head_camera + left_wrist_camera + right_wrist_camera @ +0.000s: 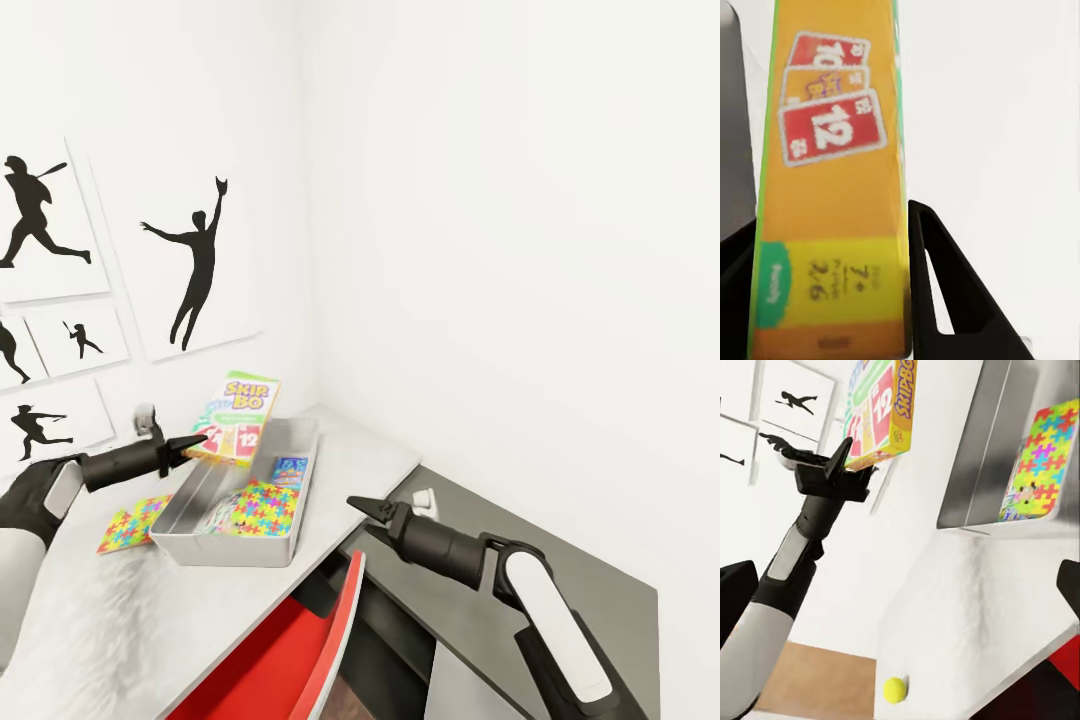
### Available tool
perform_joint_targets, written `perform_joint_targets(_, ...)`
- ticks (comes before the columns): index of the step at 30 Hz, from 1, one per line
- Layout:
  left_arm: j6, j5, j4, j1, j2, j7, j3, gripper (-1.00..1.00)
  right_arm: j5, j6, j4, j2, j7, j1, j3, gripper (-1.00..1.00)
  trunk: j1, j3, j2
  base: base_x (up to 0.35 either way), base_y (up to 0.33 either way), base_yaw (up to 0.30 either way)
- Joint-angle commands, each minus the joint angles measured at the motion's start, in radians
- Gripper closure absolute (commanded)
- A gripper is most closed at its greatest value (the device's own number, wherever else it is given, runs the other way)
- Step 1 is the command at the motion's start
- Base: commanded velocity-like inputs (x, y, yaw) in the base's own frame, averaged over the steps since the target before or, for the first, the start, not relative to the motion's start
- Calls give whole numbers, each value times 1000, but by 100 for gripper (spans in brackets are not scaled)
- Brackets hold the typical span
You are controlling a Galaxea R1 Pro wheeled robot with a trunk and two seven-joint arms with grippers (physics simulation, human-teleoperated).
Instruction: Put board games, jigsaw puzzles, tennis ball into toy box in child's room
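The left gripper (196, 442) is clenched on the lower end of the SKIP BO board game (238, 417). The box is lifted above the far left rim of the toy box (230, 545). Its long axis runs up and away from the gripper, and it leans a little, with the yellow lettered end on top and the red number cards near the fingers. In the left wrist view the same box (829, 195) stands lengthwise between the two black fingers (945, 292), with its printed face toward the camera. In the right wrist view the box (881, 412) sticks out from the left gripper (847, 472) at an angle.

The toy box lies on the pale table (110, 620) with its long axis going from the near edge toward the wall corner. Inside it there is one jigsaw puzzle (255, 507) lying flat, and a small blue item (290, 469) (too small to say what it is). A second jigsaw puzzle (132, 524) lies flat on the table just beside the left wall of the bin.

The right gripper (356, 504) hangs over the dark lower surface (600, 600) beside the table, apart from the bin. It holds nothing; I cannot tell how wide its fingers are. The tennis ball (895, 689) rests on the table near its edge, well apart from the bin.
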Motion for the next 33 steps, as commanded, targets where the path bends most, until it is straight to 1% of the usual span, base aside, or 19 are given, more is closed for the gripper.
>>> perform_joint_targets(1,8,2,3,-22,-9,35,3,100,-8,2,-1,-1,-11,-1,0,-100,0,-2,-1,0,0,0)
perform_joint_targets(2,8,3,9,-41,-19,70,2,100,-8,2,-1,-1,-13,-1,0,-100,0,-2,-1,0,0,0)
perform_joint_targets(3,8,3,13,-51,-24,88,2,100,-9,2,-1,-1,-13,-1,0,-100,0,-2,-1,0,0,0)
perform_joint_targets(6,6,5,68,-112,-48,201,3,100,-9,3,-1,-2,1,-1,-1,-100,0,-2,-1,0,0,0)
perform_joint_targets(8,4,6,84,-127,-54,236,4,100,-9,3,-1,-2,10,-1,-1,-100,0,-2,-1,0,0,0)
perform_joint_targets(9,-3,6,95,-138,-61,266,4,100,-9,3,-1,-3,20,-1,-2,-100,0,-2,-1,0,0,0)
perform_joint_targets(11,-30,6,108,-149,-75,304,5,100,-9,3,-1,-4,36,-1,-8,-100,0,-2,-1,0,0,0)
perform_joint_targets(13,-58,6,118,-153,-84,318,6,100,-9,3,-1,-4,43,-1,-17,-100,0,-2,-1,0,0,0)
perform_joint_targets(14,-84,5,143,-155,-89,325,7,100,-9,4,-1,-4,47,-1,-30,-100,0,-2,-1,0,0,0)
perform_joint_targets(16,-119,3,187,-156,-90,330,9,100,-10,6,-1,-4,50,-1,-46,-100,0,-2,-1,0,0,0)
perform_joint_targets(18,-154,2,213,-157,-89,331,9,100,-11,9,-1,-4,51,-1,-54,-100,0,-2,-1,0,0,0)
perform_joint_targets(23,-191,1,238,-156,-87,330,5,100,-12,12,-1,-4,52,-1,-59,-100,0,-2,-1,0,0,0)
perform_joint_targets(24,-216,-1,259,-156,-86,329,4,100,-12,12,-1,-4,52,-1,-59,-100,0,-2,-1,0,0,0)
perform_joint_targets(25,-226,-1,267,-156,-86,329,4,100,-12,12,-1,-4,52,-1,-59,-100,0,-2,-1,0,0,0)
perform_joint_targets(26,-260,-3,291,-156,-86,328,3,100,-12,12,-1,-4,52,-1,-59,-100,0,-2,-1,0,0,0)
perform_joint_targets(28,-283,-4,314,-156,-85,327,1,100,-12,12,-1,-4,52,-1,-60,-100,0,-2,-1,0,0,0)
perform_joint_targets(33,-307,-6,341,-150,-84,325,-1,100,-12,12,-1,-4,52,-1,-61,-100,0,-2,-1,0,0,0)
